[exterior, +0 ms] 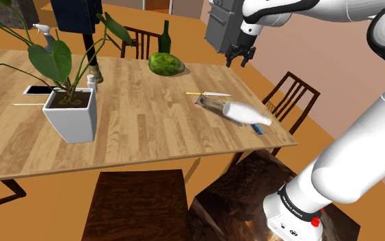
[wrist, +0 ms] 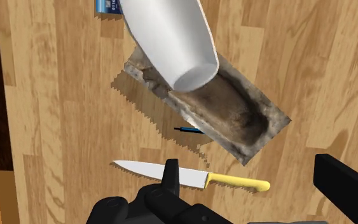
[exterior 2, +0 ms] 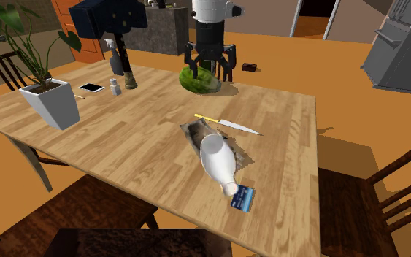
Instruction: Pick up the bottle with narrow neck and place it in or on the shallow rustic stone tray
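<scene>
Shoulder view, left to right: one potted plant [exterior: 71, 113] at left, one green melon [exterior: 165, 64] at upper centre, one yellow-handled knife [exterior: 208, 93], then one white narrow-necked bottle [exterior: 242, 111] right of centre. It lies on its side across the one shallow stone tray [exterior: 210, 103], neck overhanging toward one blue card [exterior: 258, 128] near the table [exterior: 150, 133] edge. The black jaws hang at upper right, apart, holding nothing. Risks (a judgement): nudged, the round bottle may roll off the tray toward the edge; a descent could clip the knife beside the tray
</scene>
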{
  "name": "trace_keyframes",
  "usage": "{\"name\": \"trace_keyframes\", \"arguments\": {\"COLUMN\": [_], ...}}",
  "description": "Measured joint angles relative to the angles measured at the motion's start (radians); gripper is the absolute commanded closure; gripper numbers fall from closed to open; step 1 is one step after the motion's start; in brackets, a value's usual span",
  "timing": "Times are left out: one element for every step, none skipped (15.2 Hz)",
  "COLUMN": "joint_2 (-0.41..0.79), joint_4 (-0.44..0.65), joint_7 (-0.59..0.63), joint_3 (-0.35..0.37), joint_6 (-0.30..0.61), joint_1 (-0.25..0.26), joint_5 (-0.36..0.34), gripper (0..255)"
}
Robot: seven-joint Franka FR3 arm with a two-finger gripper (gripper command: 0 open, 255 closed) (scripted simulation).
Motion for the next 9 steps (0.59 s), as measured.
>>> {"name": "trace_keyframes", "arguments": {"joint_2": [-0.002, -0.007, -0.010, -0.013, -0.014, -0.014, -0.015, -0.015, -0.015], "joint_4": [0.028, 0.054, 0.063, 0.069, 0.073, 0.075, 0.075, 0.076, 0.076], "joint_7": [-0.001, 0.003, 0.003, 0.003, 0.004, 0.004, 0.005, 0.005, 0.005], "joint_3": [-0.001, 0.000, 0.000, 0.000, 0.001, 0.001, 0.001, 0.001, 0.001], "joint_6": [-0.029, -0.059, -0.072, -0.081, -0.086, -0.088, -0.089, -0.090, -0.090], "joint_1": [-0.001, 0.001, 0.001, 0.001, 0.001, 0.001, 0.001, 0.001, 0.001], "joint_5": [-0.001, -0.003, -0.004, -0.005, -0.005, -0.005, -0.005, -0.005, -0.005], "gripper": [0, 0, 0, 0, 0, 0, 0, 0, 0]}}
